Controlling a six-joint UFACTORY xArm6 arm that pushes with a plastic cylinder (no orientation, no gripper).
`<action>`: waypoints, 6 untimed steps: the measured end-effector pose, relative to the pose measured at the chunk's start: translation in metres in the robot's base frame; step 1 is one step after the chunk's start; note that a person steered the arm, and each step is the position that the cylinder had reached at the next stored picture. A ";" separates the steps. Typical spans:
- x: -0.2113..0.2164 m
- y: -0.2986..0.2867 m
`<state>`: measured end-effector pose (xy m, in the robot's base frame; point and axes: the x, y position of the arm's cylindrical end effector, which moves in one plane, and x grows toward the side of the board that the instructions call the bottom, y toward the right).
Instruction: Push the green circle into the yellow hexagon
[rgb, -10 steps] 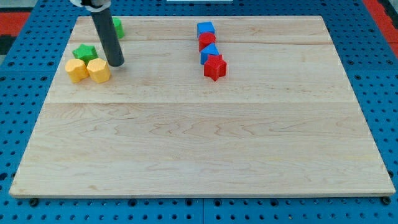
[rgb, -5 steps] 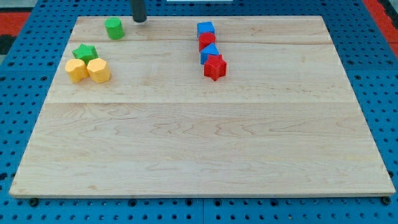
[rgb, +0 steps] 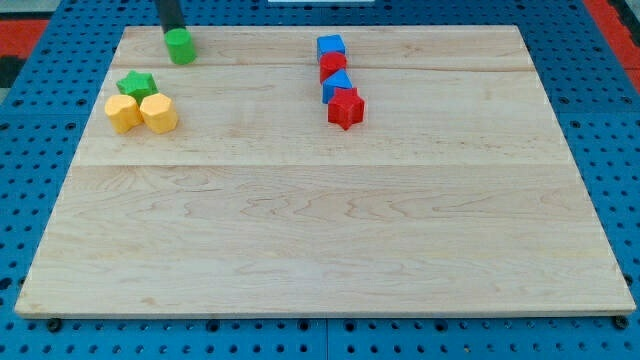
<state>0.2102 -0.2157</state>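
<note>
The green circle (rgb: 181, 46) stands near the top left of the wooden board (rgb: 320, 220). My tip (rgb: 173, 29) is just above it at the board's top edge, touching or almost touching it. The yellow hexagon (rgb: 158, 112) lies upper left, beside a second yellow block (rgb: 124, 113). A green star (rgb: 137, 85) sits just above the two yellow blocks.
A column of blocks stands right of centre at the top: a blue cube (rgb: 330, 47), a red block (rgb: 333, 65), a blue block (rgb: 337, 84) and a red star (rgb: 346, 108). Blue pegboard (rgb: 40, 150) surrounds the board.
My tip moved from beside the yellow hexagon to the top edge, then moved left to just above the green circle. The blocks have not visibly moved.
</note>
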 end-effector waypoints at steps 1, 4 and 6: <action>0.009 -0.006; -0.007 -0.003; 0.020 0.015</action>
<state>0.2303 -0.2007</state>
